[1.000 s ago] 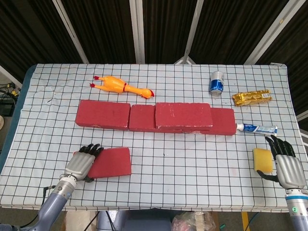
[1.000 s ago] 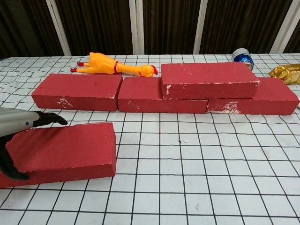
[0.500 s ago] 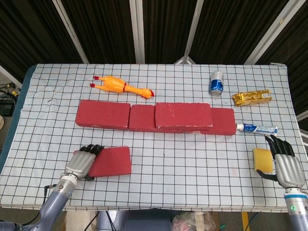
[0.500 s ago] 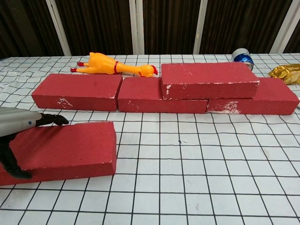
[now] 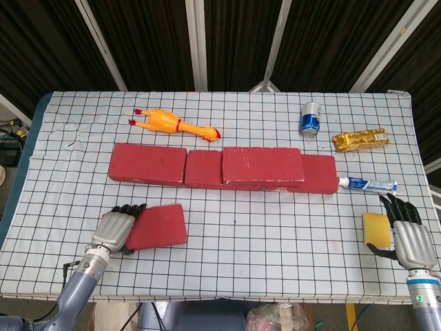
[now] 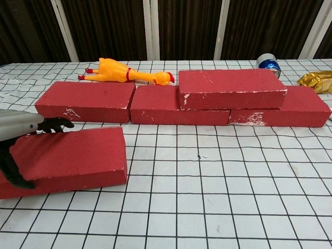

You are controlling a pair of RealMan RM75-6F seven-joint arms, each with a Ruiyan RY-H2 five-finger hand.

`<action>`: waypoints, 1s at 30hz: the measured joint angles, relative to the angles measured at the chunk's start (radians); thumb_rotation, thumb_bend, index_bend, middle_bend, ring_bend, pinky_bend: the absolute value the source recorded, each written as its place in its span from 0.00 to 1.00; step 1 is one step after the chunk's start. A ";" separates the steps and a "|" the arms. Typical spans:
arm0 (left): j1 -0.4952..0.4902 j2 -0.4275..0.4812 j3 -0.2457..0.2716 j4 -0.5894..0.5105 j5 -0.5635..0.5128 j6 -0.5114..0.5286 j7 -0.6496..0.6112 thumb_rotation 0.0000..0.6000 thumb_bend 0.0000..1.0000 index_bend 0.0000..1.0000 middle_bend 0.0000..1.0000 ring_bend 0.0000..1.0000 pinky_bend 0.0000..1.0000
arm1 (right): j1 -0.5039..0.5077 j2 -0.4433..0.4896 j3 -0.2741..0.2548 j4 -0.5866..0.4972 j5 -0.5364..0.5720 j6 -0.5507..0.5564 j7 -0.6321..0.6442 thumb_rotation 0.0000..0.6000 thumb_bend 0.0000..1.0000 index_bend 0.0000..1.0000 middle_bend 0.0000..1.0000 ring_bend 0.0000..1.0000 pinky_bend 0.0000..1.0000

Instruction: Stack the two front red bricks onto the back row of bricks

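Note:
My left hand [image 5: 116, 229] grips the left end of a loose red brick [image 5: 158, 226] at the front left of the table; the same left hand [image 6: 18, 142] and red brick [image 6: 72, 158] show in the chest view, the brick tilted and lifted a little. The back row of red bricks [image 5: 148, 164] runs across the middle, and one red brick [image 5: 262, 165] lies stacked on its right part, seen as the stacked brick [image 6: 231, 88] in the chest view. My right hand [image 5: 411, 236] hangs at the front right, fingers loosely curled beside a yellow sponge [image 5: 375, 229], holding nothing.
A rubber chicken [image 5: 176, 124] lies behind the row. A blue can [image 5: 311, 118], a gold packet [image 5: 360, 139] and a toothpaste tube [image 5: 367, 184] sit at the right. The checked tablecloth [image 5: 262, 234] covers the table.
The left hand has raised and tilted the loose brick, drawing it slightly back toward the row. The right hand has stayed still.

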 measured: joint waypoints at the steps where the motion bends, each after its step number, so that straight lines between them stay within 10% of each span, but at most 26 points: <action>1: -0.003 0.003 -0.004 -0.001 -0.007 -0.003 -0.002 1.00 0.00 0.09 0.25 0.14 0.21 | 0.001 -0.001 0.000 0.000 0.000 -0.002 -0.001 1.00 0.17 0.03 0.00 0.00 0.00; 20: -0.222 0.298 -0.181 -0.130 -0.198 -0.194 -0.021 1.00 0.00 0.14 0.29 0.13 0.16 | 0.009 -0.010 0.010 0.003 0.036 -0.025 -0.021 1.00 0.17 0.03 0.00 0.00 0.00; 30: -0.380 0.281 -0.190 0.061 -0.343 -0.318 0.022 1.00 0.00 0.14 0.29 0.12 0.16 | 0.011 -0.016 0.021 0.008 0.064 -0.028 -0.041 1.00 0.17 0.03 0.00 0.00 0.00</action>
